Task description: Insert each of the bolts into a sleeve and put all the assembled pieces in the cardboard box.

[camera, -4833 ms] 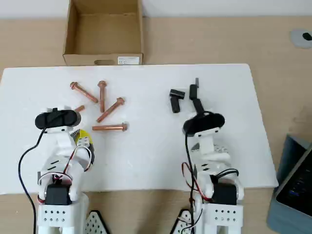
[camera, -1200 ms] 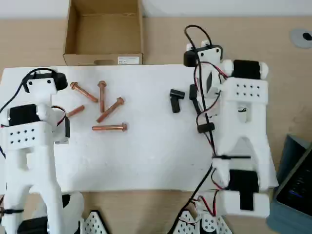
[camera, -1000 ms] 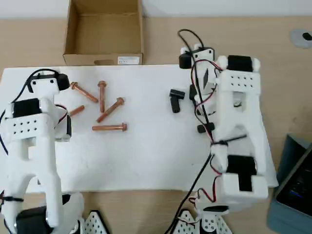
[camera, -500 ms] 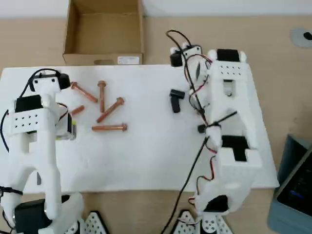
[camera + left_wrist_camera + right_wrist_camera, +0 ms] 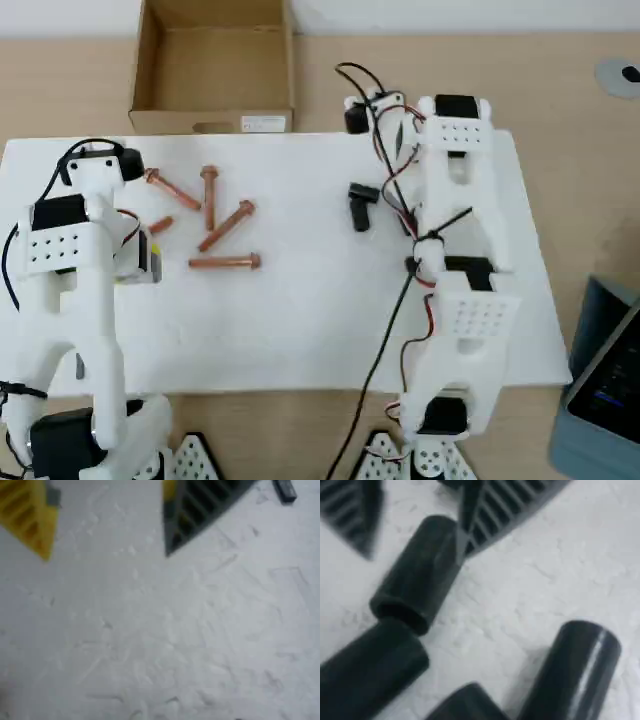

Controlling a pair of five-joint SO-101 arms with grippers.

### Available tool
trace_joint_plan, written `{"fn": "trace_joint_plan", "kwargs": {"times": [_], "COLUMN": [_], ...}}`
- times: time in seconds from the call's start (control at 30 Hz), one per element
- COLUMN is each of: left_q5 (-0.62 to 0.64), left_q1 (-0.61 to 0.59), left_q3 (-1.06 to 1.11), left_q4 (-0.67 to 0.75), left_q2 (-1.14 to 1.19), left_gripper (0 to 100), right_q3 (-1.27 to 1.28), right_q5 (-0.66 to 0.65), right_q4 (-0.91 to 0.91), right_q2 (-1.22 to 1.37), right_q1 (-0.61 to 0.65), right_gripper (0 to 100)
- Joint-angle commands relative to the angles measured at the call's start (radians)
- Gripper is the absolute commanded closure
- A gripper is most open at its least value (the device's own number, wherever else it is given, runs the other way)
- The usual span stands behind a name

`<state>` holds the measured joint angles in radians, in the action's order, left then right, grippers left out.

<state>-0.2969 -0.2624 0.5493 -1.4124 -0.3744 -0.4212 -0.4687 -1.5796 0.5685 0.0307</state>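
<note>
Your left gripper (image 5: 106, 554) hangs wide open over bare mat (image 5: 200, 645). Your right gripper (image 5: 416, 552) is open too, w/ one sleeve (image 5: 417, 577) lying flat btwn its fingers and other sleeves just beside it. Five bolts (image 5: 226, 262) lie loose on the mat near your left arm. Box (image 5: 212, 65) sits on worktop (image 5: 570, 110), at mat's far edge.

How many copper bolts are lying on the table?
5, all on the white mat: slanted bolt, vertical bolt, diagonal bolt, horizontal bolt, and a bolt end partly covered by the left arm. Others may hide beneath it.
</note>
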Motion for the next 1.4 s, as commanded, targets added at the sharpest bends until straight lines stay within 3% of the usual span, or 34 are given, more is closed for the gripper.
{"fn": "trace_joint_plan", "kwargs": {"times": [0.0,0.73,0.97,1.37], "left_q5": [-0.005,-0.003,-0.003,0.0], "left_q1": [-0.002,-0.002,-0.002,-0.002], "left_q3": [-0.051,-0.043,-0.043,-0.052], "left_q4": [0.011,0.011,0.011,0.0], "left_q2": [-0.002,-0.002,-0.002,-0.013], "left_gripper": [84,84,84,84], "right_q3": [-0.054,-0.041,-0.041,-0.143], "right_q5": [-0.008,0.043,0.043,0.043], "right_q4": [-0.014,0.026,0.052,-0.086], "right_q2": [-0.007,0.105,0.157,0.021], "right_q1": [0.005,0.022,0.021,0.021], "right_gripper": [82.4,82.5,99.4,98.7]}}
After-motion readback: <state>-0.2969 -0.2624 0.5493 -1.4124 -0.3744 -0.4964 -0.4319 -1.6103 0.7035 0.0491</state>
